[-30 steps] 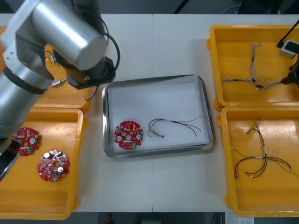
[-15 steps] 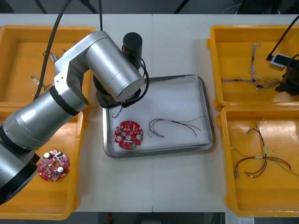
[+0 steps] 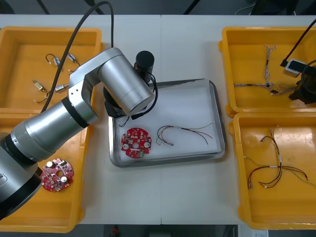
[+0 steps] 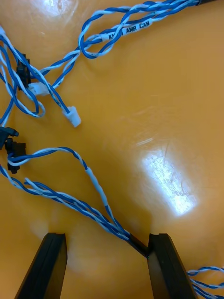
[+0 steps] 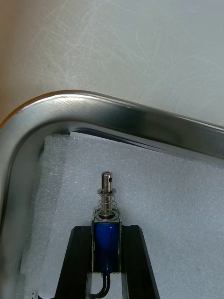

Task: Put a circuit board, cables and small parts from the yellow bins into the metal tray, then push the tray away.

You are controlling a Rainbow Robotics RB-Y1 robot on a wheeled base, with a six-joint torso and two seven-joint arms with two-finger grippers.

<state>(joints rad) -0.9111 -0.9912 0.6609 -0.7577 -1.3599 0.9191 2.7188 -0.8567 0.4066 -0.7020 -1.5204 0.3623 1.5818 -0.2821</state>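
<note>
Your left gripper clamps a small metal part between its fingers, over a corner of the metal tray. Your right gripper stands wide over a yellow bin, and the twisted blue and white cable lies between its fingers.

Metal tray's far-left corner is blocked by the left arm; its far-right floor is left unobstructed.

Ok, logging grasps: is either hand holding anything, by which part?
Left hand, over the tray, clamps a small metal part by its blue body; right hand, open over cables, holds nothing.
</note>
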